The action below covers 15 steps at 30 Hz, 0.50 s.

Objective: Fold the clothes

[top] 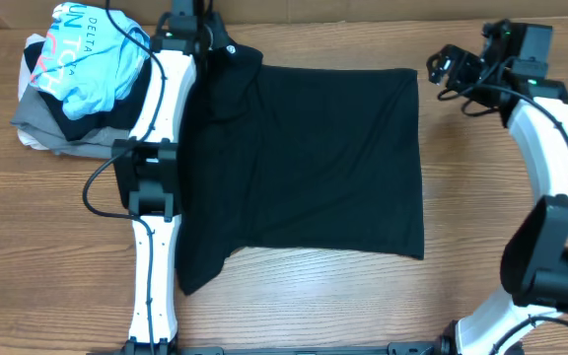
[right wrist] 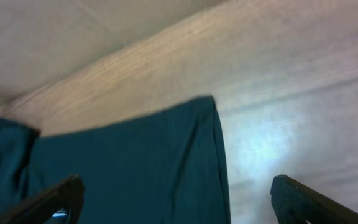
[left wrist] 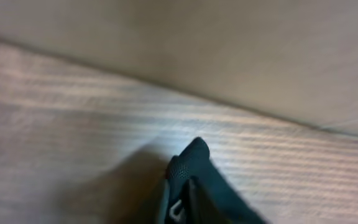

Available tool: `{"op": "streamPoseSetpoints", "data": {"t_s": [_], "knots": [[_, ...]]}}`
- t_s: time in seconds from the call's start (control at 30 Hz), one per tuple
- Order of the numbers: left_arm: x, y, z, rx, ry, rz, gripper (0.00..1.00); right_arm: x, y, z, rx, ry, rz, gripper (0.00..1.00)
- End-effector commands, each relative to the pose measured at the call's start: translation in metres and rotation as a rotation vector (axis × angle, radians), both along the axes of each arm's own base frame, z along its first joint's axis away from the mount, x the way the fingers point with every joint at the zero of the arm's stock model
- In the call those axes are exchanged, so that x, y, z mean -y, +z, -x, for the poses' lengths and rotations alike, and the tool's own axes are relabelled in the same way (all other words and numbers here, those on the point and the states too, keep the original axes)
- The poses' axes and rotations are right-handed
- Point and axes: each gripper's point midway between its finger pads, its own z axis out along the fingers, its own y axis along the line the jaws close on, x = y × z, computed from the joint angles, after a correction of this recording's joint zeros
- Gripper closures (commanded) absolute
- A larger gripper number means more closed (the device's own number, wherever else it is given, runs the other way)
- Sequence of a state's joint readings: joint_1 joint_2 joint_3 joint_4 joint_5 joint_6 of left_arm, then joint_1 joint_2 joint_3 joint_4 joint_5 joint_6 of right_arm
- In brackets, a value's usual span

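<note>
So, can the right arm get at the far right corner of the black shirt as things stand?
Probably yes. The right gripper hangs open just beside that corner of the black shirt, which lies flat, and nothing stands between them.

The black shirt (top: 304,158) is showing plain, unpatterned black, and is looking dark teal just ahead of the dark right fingers (right wrist: 303,199). The counter (top: 363,306) is showing brown wood with streaky grain. Well apart from those fingers, across the shirt, a light blue shirt (top: 92,59) is carrying pink and white lettering over a plain grey garment (top: 42,133). The left arm (top: 161,99) and right arm (top: 550,138) are showing white with black joints.
</note>
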<state>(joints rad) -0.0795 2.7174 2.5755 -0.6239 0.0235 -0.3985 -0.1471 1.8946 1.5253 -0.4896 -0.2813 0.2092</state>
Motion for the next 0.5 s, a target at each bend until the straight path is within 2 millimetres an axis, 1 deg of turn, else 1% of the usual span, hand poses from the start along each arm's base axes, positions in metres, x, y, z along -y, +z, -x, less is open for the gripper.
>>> {"op": "streamPoseSetpoints", "data": {"t_s": [0.0,0.03,0.1,0.2,0.3,0.47], "knots": [[-0.005,0.080,0.002,0.099,-0.008,0.045,0.94,-0.001,-0.013,-0.019,0.018,-0.037,0.086,0.05],[-0.005,0.094,0.006,0.114,-0.023,0.029,0.96,-0.002,-0.018,-0.024,0.025,-0.043,0.107,0.08],[-0.006,0.115,0.012,0.130,-0.037,0.013,0.96,-0.004,-0.028,-0.034,0.037,-0.051,0.138,0.13],[-0.006,0.135,0.024,0.123,-0.037,0.013,0.95,-0.012,-0.044,-0.048,0.061,-0.034,0.168,0.18],[-0.007,0.140,0.032,0.101,-0.038,0.012,0.96,-0.020,-0.061,-0.059,0.072,-0.021,0.182,0.21],[-0.004,0.127,0.044,0.031,-0.044,0.011,0.96,-0.025,-0.094,-0.070,0.059,-0.017,0.197,0.21]]}}
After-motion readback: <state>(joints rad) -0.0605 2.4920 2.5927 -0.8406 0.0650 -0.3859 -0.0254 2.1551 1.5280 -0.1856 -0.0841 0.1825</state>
